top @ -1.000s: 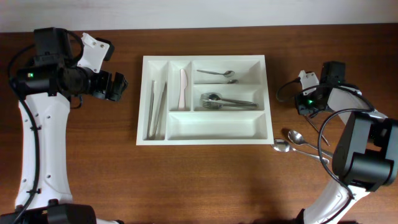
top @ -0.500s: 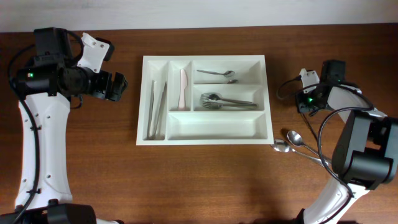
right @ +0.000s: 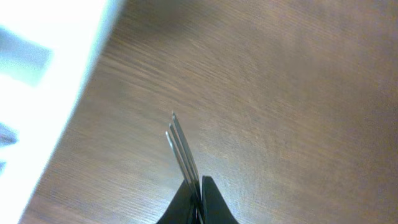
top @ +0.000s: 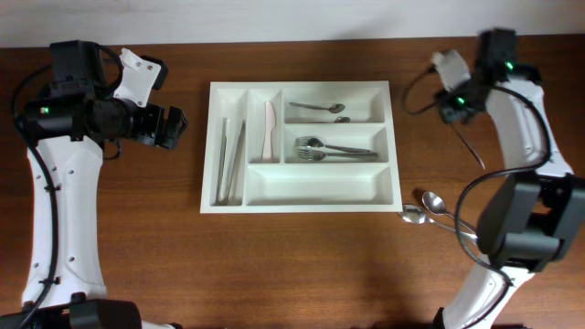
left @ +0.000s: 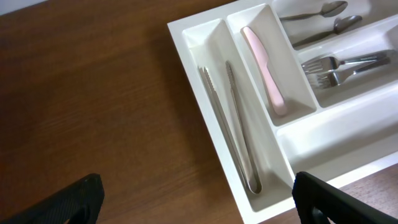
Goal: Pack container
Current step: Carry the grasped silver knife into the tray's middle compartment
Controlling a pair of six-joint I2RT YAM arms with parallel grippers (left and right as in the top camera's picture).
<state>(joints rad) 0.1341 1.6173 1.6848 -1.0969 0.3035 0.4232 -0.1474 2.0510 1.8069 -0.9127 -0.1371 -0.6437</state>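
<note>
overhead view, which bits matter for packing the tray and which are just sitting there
In the job:
white tray
thin metal utensil held in the right gripper
loose spoons on the table near the tray's corner

Just sitting:
tongs, pink knife, small spoons, forks, all already in the tray
left gripper, open

One container (top: 320,186) with five compartments holds one pair of tongs (top: 228,160) at its 9 o'clock side, one pink knife (top: 270,128) toward 11 o'clock, two spoons (top: 315,108) toward 1 o'clock and two forks (top: 334,147) toward 3 o'clock, stacked so a third could be hidden. Two loose spoons (top: 430,201) lie at 4 o'clock from the container. One single fork (right: 180,149) sticks out of the right gripper (right: 198,199).
</note>
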